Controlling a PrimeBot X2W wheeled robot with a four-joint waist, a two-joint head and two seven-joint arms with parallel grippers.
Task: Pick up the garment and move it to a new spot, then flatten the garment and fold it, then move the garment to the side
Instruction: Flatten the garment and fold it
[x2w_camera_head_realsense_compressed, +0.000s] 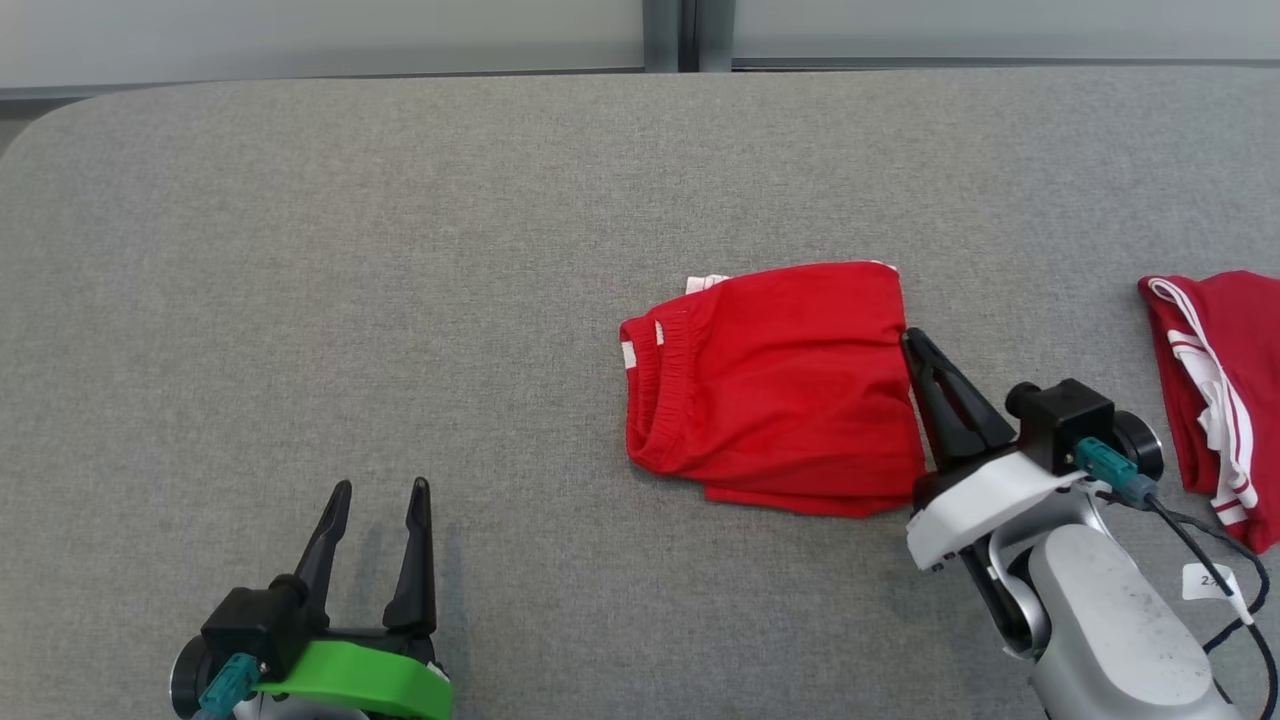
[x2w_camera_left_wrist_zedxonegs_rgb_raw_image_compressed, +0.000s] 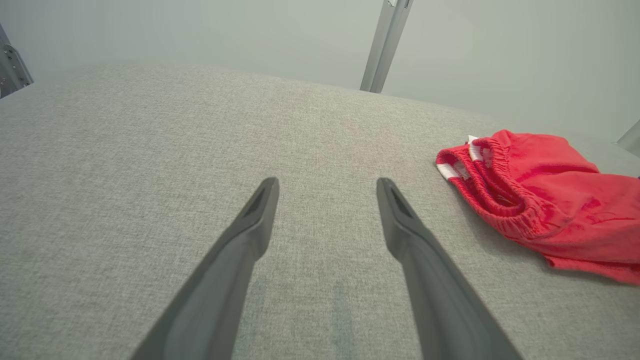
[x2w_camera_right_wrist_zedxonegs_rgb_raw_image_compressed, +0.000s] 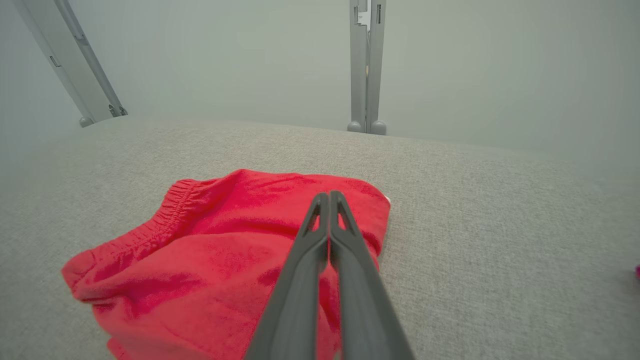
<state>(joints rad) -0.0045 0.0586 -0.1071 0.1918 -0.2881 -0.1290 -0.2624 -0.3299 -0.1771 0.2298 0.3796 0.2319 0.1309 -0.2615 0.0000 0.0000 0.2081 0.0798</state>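
Red folded shorts (x2w_camera_head_realsense_compressed: 770, 385) lie on a grey table (x2w_camera_head_realsense_compressed: 300, 250); right gripper (x2w_camera_head_realsense_compressed: 912, 340) closed at their right edge, left gripper (x2w_camera_head_realsense_compressed: 381, 486) open well to their left.

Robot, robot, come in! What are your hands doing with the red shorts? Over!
Left gripper open, off the cloth. Right gripper shut at right edge of folded red shorts; grip unclear. Second red garment farther right, apart.

Bright, even, diffuse light from above; no glare. Head view sharp, table (x2w_camera_head_realsense_compressed: 300, 300) weave crisp. Faint pale shadows beside left fingers (x2w_camera_head_realsense_compressed: 415, 540); thin dark shadow under garment (x2w_camera_head_realsense_compressed: 780, 380) near edge. Wrist views wide-angle: table edge bows, backdrop (x2w_camera_right_wrist_zedxonegs_rgb_raw_image_compressed: 500, 75) hazy, finger bases soft, out of focus.
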